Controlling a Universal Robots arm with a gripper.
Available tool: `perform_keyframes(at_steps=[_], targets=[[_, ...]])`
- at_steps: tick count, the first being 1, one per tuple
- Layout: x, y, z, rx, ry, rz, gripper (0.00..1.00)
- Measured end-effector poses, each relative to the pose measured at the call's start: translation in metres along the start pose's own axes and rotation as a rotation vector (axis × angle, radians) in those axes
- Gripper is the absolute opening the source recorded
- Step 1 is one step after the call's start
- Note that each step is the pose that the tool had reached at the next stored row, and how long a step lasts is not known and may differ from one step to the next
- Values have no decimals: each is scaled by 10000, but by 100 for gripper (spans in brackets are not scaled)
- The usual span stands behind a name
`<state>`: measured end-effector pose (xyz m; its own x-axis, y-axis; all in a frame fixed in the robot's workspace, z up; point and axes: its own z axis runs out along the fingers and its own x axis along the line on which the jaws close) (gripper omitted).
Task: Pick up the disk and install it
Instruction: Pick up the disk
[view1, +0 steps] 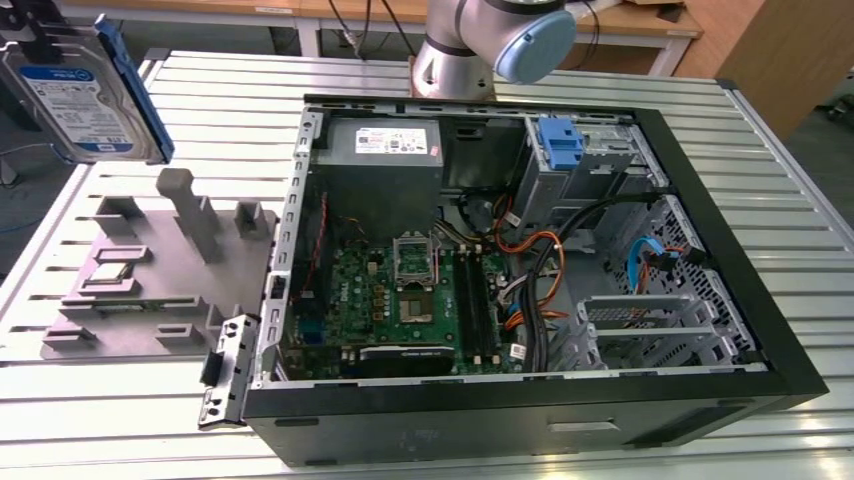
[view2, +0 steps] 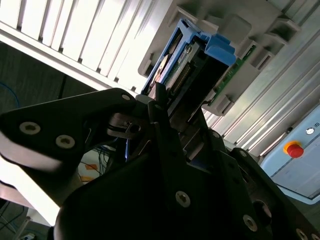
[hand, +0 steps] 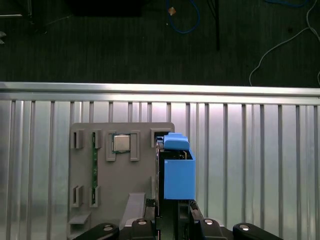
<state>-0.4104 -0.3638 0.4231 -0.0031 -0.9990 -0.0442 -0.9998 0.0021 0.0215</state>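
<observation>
**Work surface and room.** A table (view1: 794, 175) of ribbed aluminium slats carries an open black computer case (view1: 750, 260). To the exterior view's left of the case lies a matte grey moulded fixture (view1: 134, 300). The base of the arm (view1: 467, 45) stands beyond the case. In the first wrist view, dark carpet-like floor (hand: 100, 45) lies past the table edge, with a loose blue cable (hand: 186, 22) on it. A red button (view2: 294, 149) sits on a pale cabinet in the second wrist view.

**Task object.** The disk (view1: 74, 100) is a flat silver rectangle with a white-and-blue label. It is held on edge in the air above the fixture, at the exterior view's upper left, well apart from the case. Its blue frame (hand: 178, 175) of smooth plastic runs along the edges.

**Gripper.** The gripper (hand: 172, 207) is black with visible screw heads. Its fingers (view2: 162, 125) are clamped on the disk from both faces.

**Other parts.**
- The fixture's pockets hold a square metallic processor chip (hand: 121, 143) and a narrow green memory stick (hand: 94, 160).
- Inside the case are a green motherboard (view1: 400, 300) and bundled orange and black wiring.
</observation>
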Motion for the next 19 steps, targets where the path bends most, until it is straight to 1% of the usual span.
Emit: perform_keyframes(at_steps=[4,14,16,19], targets=[[-2,1,-50,1,-1,0,35],[-10,6,-236,2,-1,0,35],[-11,6,-257,2,-1,0,35],[-11,6,-260,3,-2,0,35]])
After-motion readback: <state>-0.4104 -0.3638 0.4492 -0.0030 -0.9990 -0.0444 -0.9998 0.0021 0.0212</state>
